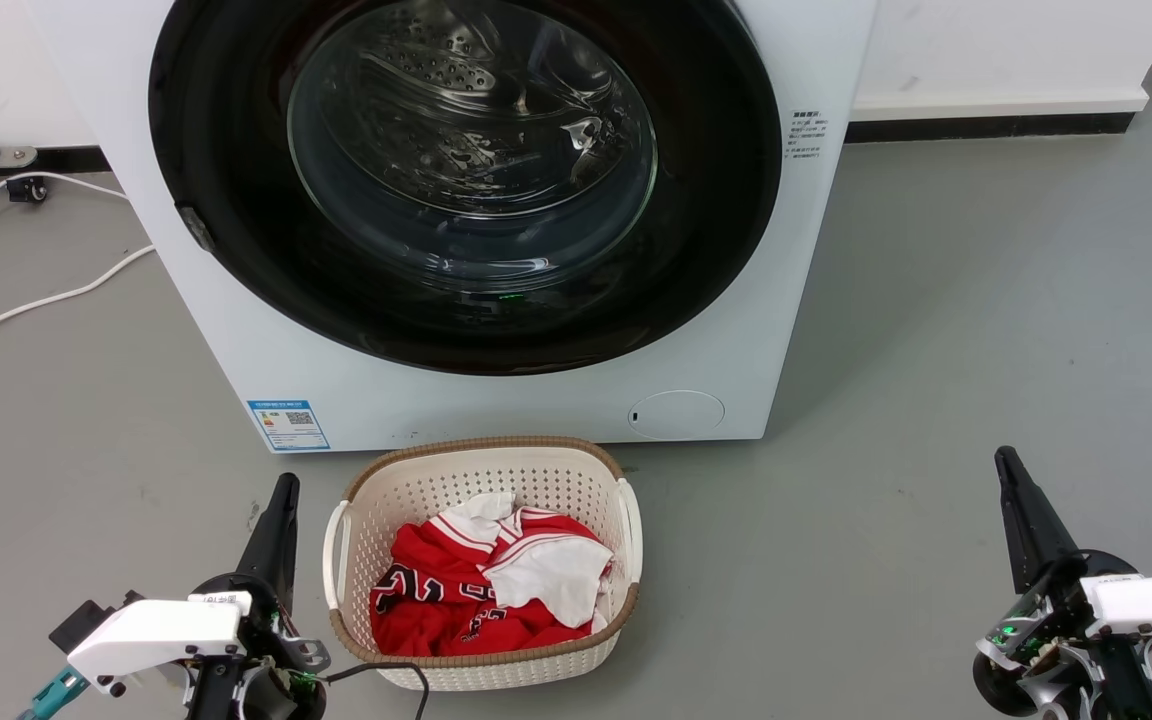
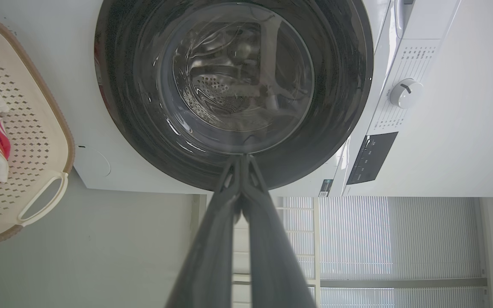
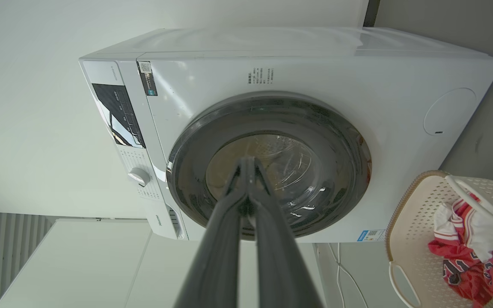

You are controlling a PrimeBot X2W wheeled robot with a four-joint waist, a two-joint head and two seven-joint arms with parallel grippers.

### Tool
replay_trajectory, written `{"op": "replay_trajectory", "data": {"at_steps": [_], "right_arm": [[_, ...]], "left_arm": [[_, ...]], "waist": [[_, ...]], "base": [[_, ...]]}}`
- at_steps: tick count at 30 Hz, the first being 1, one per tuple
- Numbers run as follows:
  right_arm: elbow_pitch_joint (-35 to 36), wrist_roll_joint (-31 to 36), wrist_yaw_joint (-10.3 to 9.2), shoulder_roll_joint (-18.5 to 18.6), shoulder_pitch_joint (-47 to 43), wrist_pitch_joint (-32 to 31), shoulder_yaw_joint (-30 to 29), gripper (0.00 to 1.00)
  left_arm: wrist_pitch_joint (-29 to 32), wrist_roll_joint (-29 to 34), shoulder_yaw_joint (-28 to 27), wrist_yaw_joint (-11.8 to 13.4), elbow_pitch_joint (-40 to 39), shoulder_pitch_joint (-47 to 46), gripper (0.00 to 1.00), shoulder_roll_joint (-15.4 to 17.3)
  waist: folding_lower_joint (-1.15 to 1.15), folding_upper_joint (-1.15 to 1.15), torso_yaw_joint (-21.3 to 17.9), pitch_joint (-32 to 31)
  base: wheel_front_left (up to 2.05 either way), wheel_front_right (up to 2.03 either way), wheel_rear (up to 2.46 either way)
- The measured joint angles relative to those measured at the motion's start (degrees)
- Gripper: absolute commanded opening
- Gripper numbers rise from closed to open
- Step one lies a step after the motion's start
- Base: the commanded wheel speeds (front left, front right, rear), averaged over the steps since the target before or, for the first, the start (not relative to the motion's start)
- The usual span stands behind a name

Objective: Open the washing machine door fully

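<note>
Door status: washing machine door [image 1: 466, 180] sits shut, flush against the white front of the washing machine [image 1: 496, 408], dead centre ahead of me in head cam. Steel drum visible thru the glass bowl. Small grey tab [image 1: 198, 228] on the door's left rim.

L pincer [image 1: 286, 487] low at lower left, fingers pressed together, nothing between them. It's just beside the left side of the basket [image 1: 481, 442] and well apart from the door. L wrist cam: tips [image 2: 242, 159] together, lined up w/ the door's black rim, no contact.

R pincer [image 1: 1004, 458] low at lower right over bare floor [image 1: 936, 350], fingers also together, empty, well off to the side of the machine. R wrist cam: tips [image 3: 246, 161] point toward the glass, apart from it.

Basket stands on the floor touching or just short of the machine front, can't tell which. Red/white garment [image 1: 476, 590] heaped inside. Blue label [image 1: 288, 424] lower left of the front, round hatch [image 1: 676, 413] lower right. White cable [image 1: 36, 300] on the floor to the left.
</note>
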State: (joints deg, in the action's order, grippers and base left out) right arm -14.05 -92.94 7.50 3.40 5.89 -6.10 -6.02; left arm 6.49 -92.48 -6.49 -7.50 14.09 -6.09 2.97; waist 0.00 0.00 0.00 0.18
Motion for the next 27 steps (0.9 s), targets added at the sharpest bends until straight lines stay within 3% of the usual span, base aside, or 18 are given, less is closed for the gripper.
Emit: {"op": "replay_trajectory", "data": {"at_steps": [27], "right_arm": [[0.0, 0.2, 0.0, -0.1, 0.0, -0.2, -0.2, 0.0]], "left_arm": [[0.1, 0.0, 0.0, 0.0, 0.0, 0.0, 0.0, 0.0]], "waist": [[0.0, 0.0, 0.0, 0.0]], "base": [[0.0, 0.0, 0.0]]}}
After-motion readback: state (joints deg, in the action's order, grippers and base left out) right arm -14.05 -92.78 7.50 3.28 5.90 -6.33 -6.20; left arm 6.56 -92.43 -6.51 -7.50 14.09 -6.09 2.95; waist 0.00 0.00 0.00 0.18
